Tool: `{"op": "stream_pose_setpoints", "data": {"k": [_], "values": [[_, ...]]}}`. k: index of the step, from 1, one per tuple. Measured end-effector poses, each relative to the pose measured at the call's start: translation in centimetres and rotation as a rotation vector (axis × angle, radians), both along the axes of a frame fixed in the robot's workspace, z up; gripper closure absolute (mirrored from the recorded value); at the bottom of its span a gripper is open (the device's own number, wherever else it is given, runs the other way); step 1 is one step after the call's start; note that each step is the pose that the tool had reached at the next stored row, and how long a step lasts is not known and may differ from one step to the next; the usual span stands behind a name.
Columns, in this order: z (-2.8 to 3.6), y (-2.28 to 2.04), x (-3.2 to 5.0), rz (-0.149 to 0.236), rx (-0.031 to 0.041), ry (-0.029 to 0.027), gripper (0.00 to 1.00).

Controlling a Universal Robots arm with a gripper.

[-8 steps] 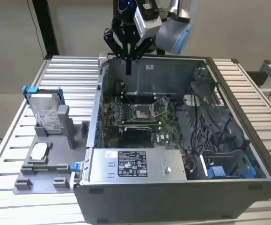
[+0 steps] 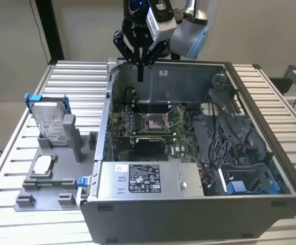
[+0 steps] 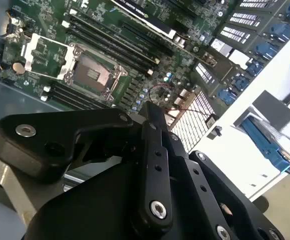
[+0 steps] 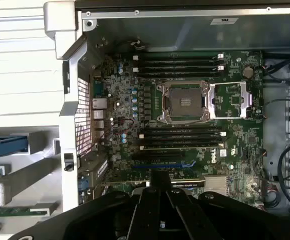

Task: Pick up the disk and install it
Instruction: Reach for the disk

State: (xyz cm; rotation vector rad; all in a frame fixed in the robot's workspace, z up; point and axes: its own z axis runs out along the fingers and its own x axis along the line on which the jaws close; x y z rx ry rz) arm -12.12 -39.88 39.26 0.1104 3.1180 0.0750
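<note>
While gripper (image 2: 140,77), pinched shut & empty, hangs over case rim (image 2: 188,62), disk (image 2: 48,120) stands well apart.

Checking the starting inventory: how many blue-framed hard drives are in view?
1. The disk stands on edge in the grey fixture at the exterior view's left, outside the computer case. More could be hidden inside the case.

Black, screw-studded gripper (image 2: 140,76) on a silver-blue arm (image 2: 189,34).
</note>
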Motion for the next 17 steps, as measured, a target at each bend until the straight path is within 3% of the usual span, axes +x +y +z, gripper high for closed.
{"op": "stream_pose_setpoints", "data": {"k": [10, 17], "values": [[0.00, 0.00, -0.09, 0.000, 0.0000, 0.0000, 1.00], [0.00, 0.00, -0.89, 0.000, 0.0000, 0.0000, 1.00]]}}
